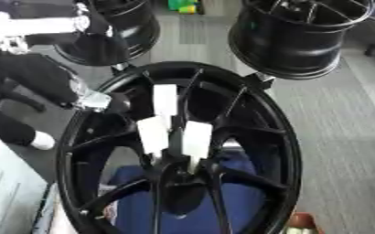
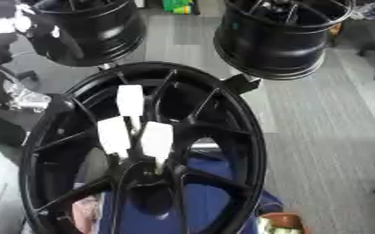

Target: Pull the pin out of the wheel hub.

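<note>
Counted three white pins (image 1: 165,98) clustered at the hub (image 1: 174,160) of the near black wheel (image 1: 283,151), which stood tilted over something blue (image 1: 243,192). Judged the pins light, stiff and smooth, probably slippery. Best taken near the free upper end, pinched across the flat faces and drawn straight along their length. Judged the wheel heavy and rigid, unlikely to shift under a pull. Counted two more black wheels (image 1: 302,36) behind, well apart from the pins. Made out what seemed the left hand (image 1: 103,99) at the near wheel's left rim, beside the uppermost pin. Could not tell whether its fingers were apart or together. Saw no right hand.
</note>
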